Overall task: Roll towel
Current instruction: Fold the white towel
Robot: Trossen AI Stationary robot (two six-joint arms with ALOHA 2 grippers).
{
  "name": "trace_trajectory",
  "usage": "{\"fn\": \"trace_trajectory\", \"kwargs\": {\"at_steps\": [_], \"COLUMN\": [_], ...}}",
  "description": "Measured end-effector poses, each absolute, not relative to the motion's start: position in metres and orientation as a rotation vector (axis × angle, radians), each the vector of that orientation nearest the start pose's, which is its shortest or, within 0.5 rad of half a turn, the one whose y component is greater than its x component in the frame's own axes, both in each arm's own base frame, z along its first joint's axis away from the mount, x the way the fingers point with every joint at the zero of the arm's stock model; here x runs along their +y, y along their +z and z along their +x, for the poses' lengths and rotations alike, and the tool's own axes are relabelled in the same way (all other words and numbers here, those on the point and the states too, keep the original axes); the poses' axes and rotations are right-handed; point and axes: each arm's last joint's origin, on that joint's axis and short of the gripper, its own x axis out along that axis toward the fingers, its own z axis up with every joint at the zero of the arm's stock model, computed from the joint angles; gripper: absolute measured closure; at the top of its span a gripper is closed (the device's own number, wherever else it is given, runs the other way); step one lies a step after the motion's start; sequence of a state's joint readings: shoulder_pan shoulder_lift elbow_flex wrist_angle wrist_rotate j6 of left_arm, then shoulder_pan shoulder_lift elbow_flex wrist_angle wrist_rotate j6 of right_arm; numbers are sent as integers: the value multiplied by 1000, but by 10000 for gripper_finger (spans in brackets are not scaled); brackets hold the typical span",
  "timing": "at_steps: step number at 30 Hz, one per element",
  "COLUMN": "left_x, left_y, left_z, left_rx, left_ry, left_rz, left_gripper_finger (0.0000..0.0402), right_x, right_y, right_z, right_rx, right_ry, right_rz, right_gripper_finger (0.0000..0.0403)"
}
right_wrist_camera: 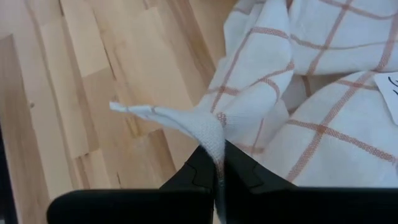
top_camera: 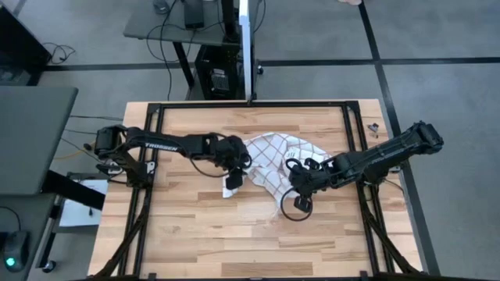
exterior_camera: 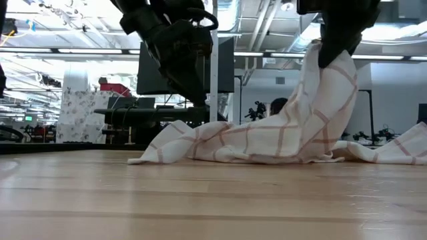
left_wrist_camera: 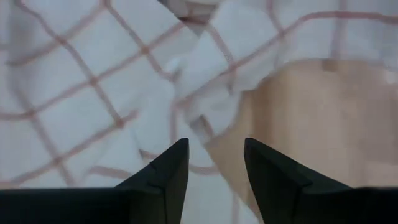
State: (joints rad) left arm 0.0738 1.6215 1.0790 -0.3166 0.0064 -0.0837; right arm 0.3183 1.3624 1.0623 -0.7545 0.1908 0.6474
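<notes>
The white towel with red-brown grid lines (top_camera: 273,160) lies crumpled at the middle of the wooden table. Part of it is drawn up into a peak (exterior_camera: 320,100); the rest lies spread on the wood (exterior_camera: 220,143). A white tag (right_wrist_camera: 388,87) shows on it. My right gripper (top_camera: 295,181) is shut on the towel and held above the table (exterior_camera: 333,57). My left gripper (top_camera: 237,165) is open (left_wrist_camera: 214,152) and hovers over the towel's left part, above its edge and clear of it in the low view (exterior_camera: 197,87). My right gripper pinches a bunched edge of the towel (right_wrist_camera: 214,134) between its two fingers; one layer or several, I cannot tell. A small tip of cloth (right_wrist_camera: 134,110) sticks out past the fingers. The towel hangs below the gripper in a peak (exterior_camera: 327,73), with its lower part on the table.
Black frame rails (top_camera: 152,156) run along the table's left, right and far sides. A small dark object (top_camera: 373,126) lies by the far right rail. Bare wood (top_camera: 234,242) spreads toward the near edge.
</notes>
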Motion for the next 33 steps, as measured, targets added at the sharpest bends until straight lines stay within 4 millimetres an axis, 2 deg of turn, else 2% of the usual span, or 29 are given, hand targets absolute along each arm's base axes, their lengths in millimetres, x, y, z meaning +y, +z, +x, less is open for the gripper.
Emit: {"fn": "trace_trajectory", "kwargs": {"at_steps": [5, 13, 16, 22, 25, 28, 31, 33], "left_x": [16, 8, 8, 7, 8, 12, 17, 22], "left_y": [211, 196, 185, 149, 144, 149, 168, 189], "left_z": [335, 332, 336, 346, 348, 347, 343, 337], "left_rx": [828, 767, 801, 876, 895, 940, 978, 987], "left_ry": [123, 187, 192, 215, 271, 287, 277, 268], "left_rz": [-91, -59, -59, -70, -60, -44, -1, 25], "left_gripper_finger": [231, 228, 228, 228, 229, 257, 336, 383], "right_x": [77, 75, 74, 72, 72, 73, 75, 76], "right_y": [262, 263, 263, 263, 263, 263, 262, 263], "right_z": [253, 254, 254, 255, 255, 254, 253, 252], "right_rx": [995, 972, 967, 967, 968, 974, 979, 979], "right_ry": [-238, -274, -284, -293, -294, -292, -288, -280], "right_rz": [320, 301, 301, 301, 301, 297, 291, 288], "right_gripper_finger": [403, 403, 403, 403, 403, 403, 403, 403]}}
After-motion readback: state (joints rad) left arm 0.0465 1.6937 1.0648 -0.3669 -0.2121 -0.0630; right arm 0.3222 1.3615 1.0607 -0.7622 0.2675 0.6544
